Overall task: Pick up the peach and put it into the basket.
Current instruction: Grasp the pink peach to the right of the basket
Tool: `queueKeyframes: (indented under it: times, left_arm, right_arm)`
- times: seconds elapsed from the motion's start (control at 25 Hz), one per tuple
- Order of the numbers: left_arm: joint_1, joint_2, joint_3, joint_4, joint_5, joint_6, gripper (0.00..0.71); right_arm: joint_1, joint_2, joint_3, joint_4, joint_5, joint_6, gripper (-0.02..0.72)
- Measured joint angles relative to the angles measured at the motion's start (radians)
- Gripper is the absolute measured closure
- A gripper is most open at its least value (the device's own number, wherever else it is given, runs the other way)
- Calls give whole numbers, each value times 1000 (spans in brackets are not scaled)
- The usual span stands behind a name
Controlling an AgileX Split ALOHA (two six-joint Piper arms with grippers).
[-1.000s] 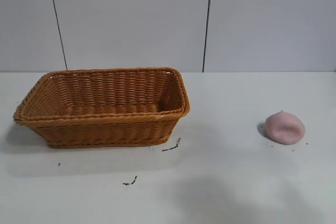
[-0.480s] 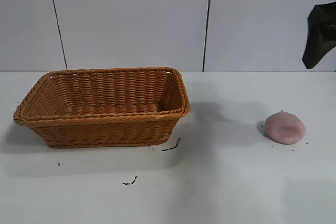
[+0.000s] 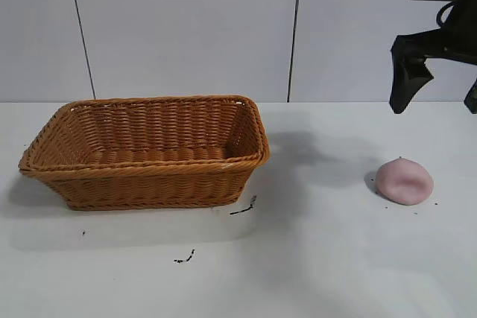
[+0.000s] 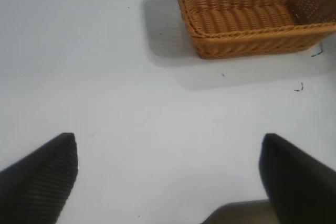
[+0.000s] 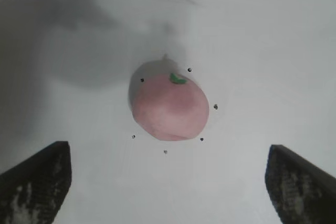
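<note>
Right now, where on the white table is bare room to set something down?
Bare tabletop lies between the orange-brown woven wicker basket and the small pale pink peach, and all along the front. Around the peach is less free: the right gripper hangs open above it.

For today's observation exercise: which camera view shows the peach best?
The right wrist view: the peach lies mid-picture, seen from above, green leaf mark visible. The exterior view shows it small, side-on, on the table. The left wrist view misses it.
</note>
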Motion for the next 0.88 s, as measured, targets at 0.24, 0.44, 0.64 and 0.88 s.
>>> queueKeyframes:
  times: [0.24, 0.44, 0.64, 0.88]
  left_arm:
    - [0, 0, 0, 0, 0, 0, 18]
    - [0, 0, 0, 0, 0, 0, 18]
    - [0, 0, 0, 0, 0, 0, 18]
    - [0, 0, 0, 0, 0, 0, 18]
  right_arm:
    - [25, 61, 0, -1, -116, -3, 14]
    - [23, 139, 0, -6, -148, -3, 14]
    - [23, 259, 0, -45, -194, 33, 14]
    - [23, 314, 0, -50, -224, 50, 14]
